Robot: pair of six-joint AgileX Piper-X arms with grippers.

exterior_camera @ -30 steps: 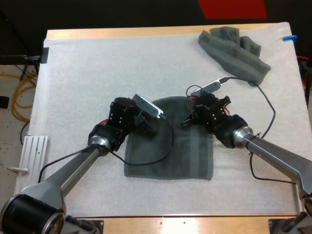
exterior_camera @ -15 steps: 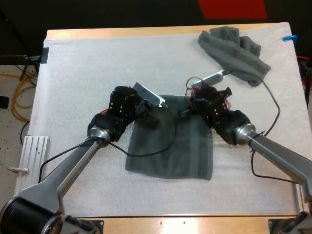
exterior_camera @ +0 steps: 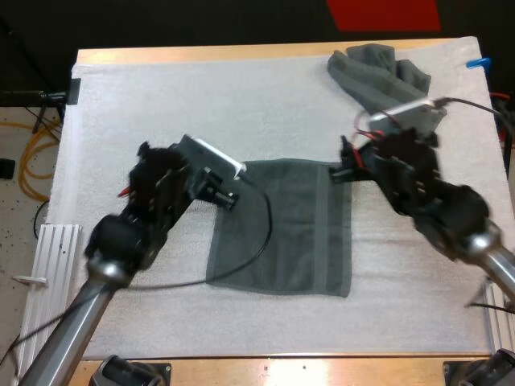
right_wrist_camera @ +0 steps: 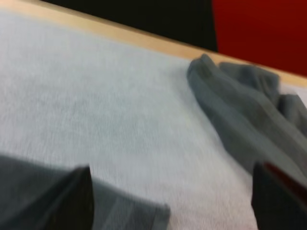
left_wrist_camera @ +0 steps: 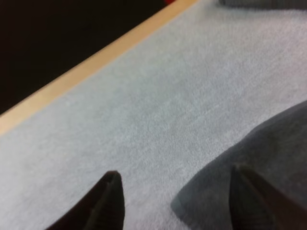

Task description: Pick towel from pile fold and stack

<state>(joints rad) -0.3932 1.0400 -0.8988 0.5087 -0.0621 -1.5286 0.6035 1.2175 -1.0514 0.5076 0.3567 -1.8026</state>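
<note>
A white mat [exterior_camera: 161, 121] is spread over the table [exterior_camera: 201, 54], and one towel [exterior_camera: 282, 233] is laid flat at its middle for folding. The left gripper [exterior_camera: 226, 193] and right gripper [exterior_camera: 341, 166] are held open and empty by its far corners, rising away after letting go of the towel. The pile [exterior_camera: 386, 80] is kept at the far right.
</note>
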